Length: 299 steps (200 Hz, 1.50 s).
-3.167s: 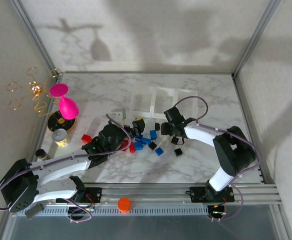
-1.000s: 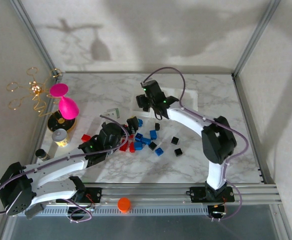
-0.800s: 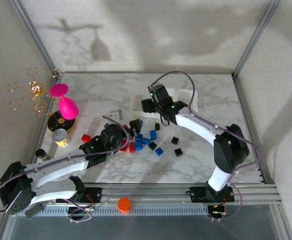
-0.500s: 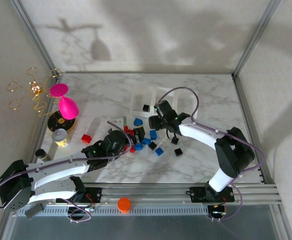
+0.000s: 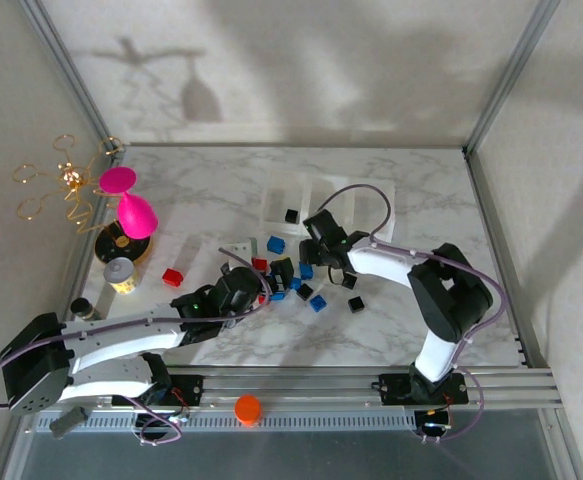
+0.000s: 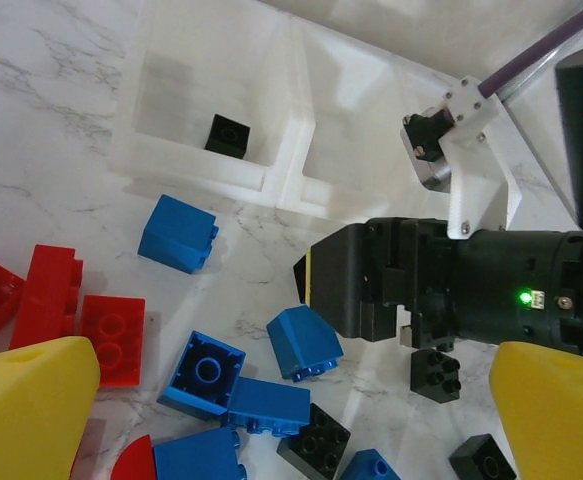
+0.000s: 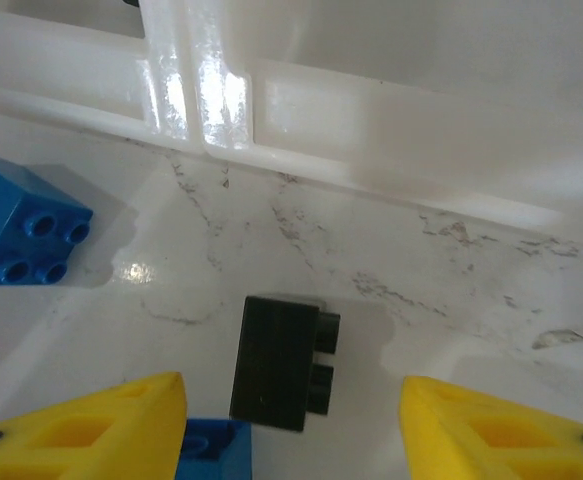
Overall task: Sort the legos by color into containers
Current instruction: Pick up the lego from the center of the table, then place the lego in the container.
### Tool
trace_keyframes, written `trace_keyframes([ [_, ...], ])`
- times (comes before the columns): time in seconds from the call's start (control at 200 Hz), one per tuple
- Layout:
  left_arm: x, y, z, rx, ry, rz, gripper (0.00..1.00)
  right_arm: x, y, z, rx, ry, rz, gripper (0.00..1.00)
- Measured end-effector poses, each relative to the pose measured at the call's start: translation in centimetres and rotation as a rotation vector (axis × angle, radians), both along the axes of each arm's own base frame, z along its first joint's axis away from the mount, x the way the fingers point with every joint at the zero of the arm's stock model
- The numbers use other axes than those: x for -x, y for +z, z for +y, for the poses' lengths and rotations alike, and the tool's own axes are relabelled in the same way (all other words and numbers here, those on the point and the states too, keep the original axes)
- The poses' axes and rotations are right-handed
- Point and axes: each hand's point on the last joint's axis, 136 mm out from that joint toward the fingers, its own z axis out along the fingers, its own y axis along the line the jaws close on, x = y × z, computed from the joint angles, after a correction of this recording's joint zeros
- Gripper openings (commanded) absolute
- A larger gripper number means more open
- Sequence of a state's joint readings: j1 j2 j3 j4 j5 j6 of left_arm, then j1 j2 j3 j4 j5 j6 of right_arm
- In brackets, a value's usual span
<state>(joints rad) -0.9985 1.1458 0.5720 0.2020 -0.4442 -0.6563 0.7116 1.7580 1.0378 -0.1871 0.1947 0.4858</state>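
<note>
One black lego (image 6: 228, 135) sits in a container (image 6: 171, 95) now; right tool (image 7: 291, 422) gapes around another lego (image 7: 279, 362).

Three containers (image 5: 309, 196) stand in a row at the back of the surface (image 5: 391, 320); one brick (image 5: 291, 215) lies in the leftmost, loose legos (image 5: 275, 244) scattered just before them.

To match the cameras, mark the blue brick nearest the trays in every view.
Top external: blue brick, centre, just in front of the left tray.
Left wrist: blue brick, left of centre, below that tray's front wall.
Right wrist: blue brick, left edge.
Shared landmark: seam between left and middle trays.
</note>
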Motion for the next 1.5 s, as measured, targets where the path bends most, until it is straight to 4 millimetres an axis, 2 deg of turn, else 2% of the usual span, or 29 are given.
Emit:
trace_keyframes([
  [0.25,-0.2,-0.5,0.2,-0.021,0.024,0.0,1.0,-1.7,-0.5,0.5,0.02,-0.025,-0.03,0.42],
  [0.461,-0.4,-0.7,0.4,-0.028,0.035,-0.001,1.0,-1.8,-1.4,0.4,0.04,-0.029,-0.021,0.32],
  [0.606,-0.4,-0.6,0.5,-0.031,0.045,-0.005,1.0,-2.0,-1.3,0.4,0.042,-0.032,-0.028,0.23],
  [0.816,-0.5,-0.4,0.5,-0.029,0.048,-0.009,1.0,-1.9,-0.8,0.1,0.046,-0.029,-0.041,0.18],
  [0.981,-0.5,-0.2,0.6,-0.026,0.052,-0.013,1.0,-1.5,1.7,-0.2,0.023,-0.019,-0.077,0.18],
  [1.151,-0.6,1.4,0.7,0.003,0.06,-0.039,1.0,-1.9,4.9,0.2,-0.009,-0.003,-0.135,0.18],
  [1.357,-1.4,3.6,1.0,0.034,0.084,-0.061,1.0,-4.7,8.8,2.6,-0.043,0.029,-0.219,0.18],
  [1.497,-2.3,4.7,1.7,0.044,0.117,-0.07,1.0,-7.2,10.4,4.7,-0.059,0.051,-0.271,0.2],
])
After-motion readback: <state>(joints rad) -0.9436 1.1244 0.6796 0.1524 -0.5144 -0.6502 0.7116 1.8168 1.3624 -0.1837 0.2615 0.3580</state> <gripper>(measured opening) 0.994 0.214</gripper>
